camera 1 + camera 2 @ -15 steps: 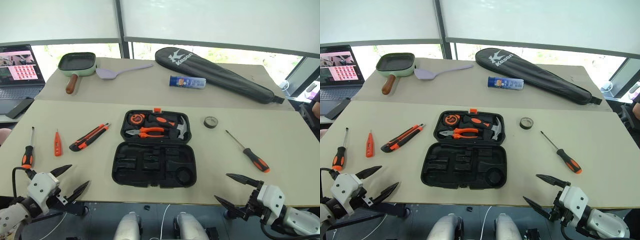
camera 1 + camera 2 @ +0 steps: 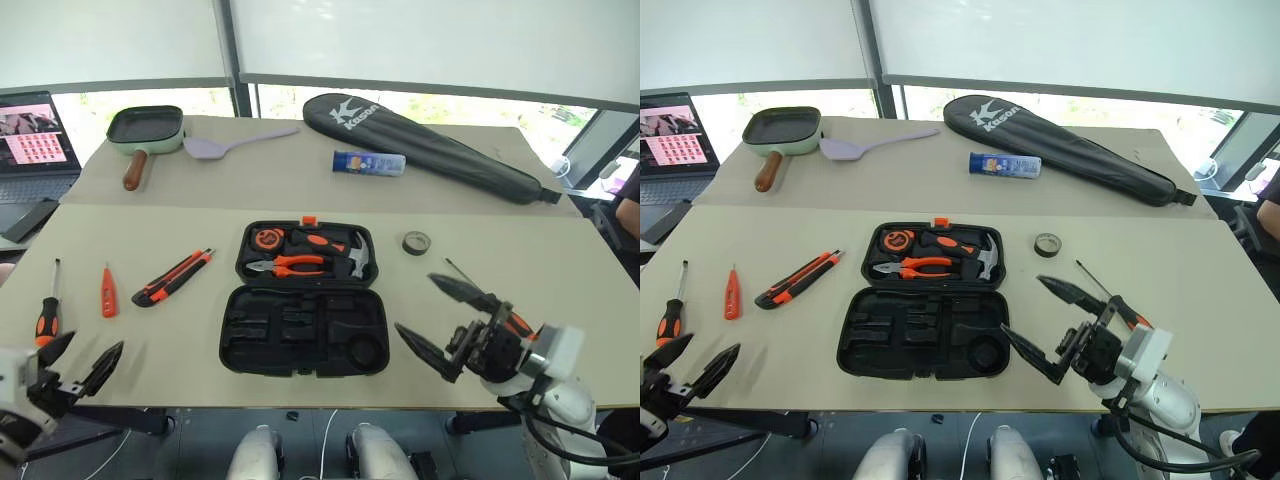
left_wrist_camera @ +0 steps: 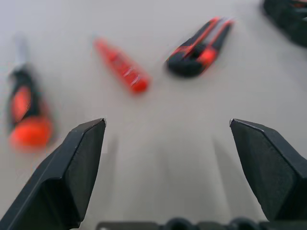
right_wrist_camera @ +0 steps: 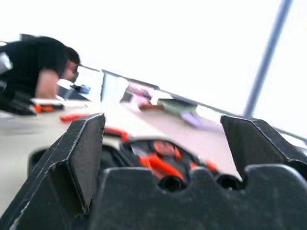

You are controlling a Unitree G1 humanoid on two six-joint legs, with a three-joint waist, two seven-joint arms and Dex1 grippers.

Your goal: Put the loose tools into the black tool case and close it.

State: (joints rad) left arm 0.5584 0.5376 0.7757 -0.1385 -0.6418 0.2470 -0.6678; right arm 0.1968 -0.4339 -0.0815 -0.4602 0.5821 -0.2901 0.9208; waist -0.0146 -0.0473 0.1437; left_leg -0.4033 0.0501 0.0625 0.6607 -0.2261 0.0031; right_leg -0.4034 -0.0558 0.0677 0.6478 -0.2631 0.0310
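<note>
The black tool case [image 2: 232, 345] lies open mid-table, pliers, a hammer and a tape measure in its far half. Left of it are the utility knife [image 2: 176, 277], the tester pen [image 2: 107, 292] and a screwdriver [image 2: 46, 310]. The tape roll [image 2: 418, 242] sits right of the case. The second screwdriver [image 2: 462, 275] lies near it, partly hidden behind my right gripper [image 2: 414, 303]. That gripper hangs open over the table, beside the case's right end. My left gripper [image 2: 95, 340] is open at the front edge, near the left screwdriver. The left wrist view shows the knife [image 3: 196, 48], pen [image 3: 122, 67] and screwdriver [image 3: 26, 112] ahead.
On the far half of the table lie a black racket bag [image 2: 430, 145], a blue tube [image 2: 369, 162], a purple spatula [image 2: 235, 142] and a green pan [image 2: 143, 130]. A laptop [image 2: 30, 130] stands at far left. A person [image 4: 38, 67] is bent over beyond the table.
My right gripper has risen from the front edge and swung left over the table, now covering part of the right screwdriver. My left gripper has drifted left and lower.
</note>
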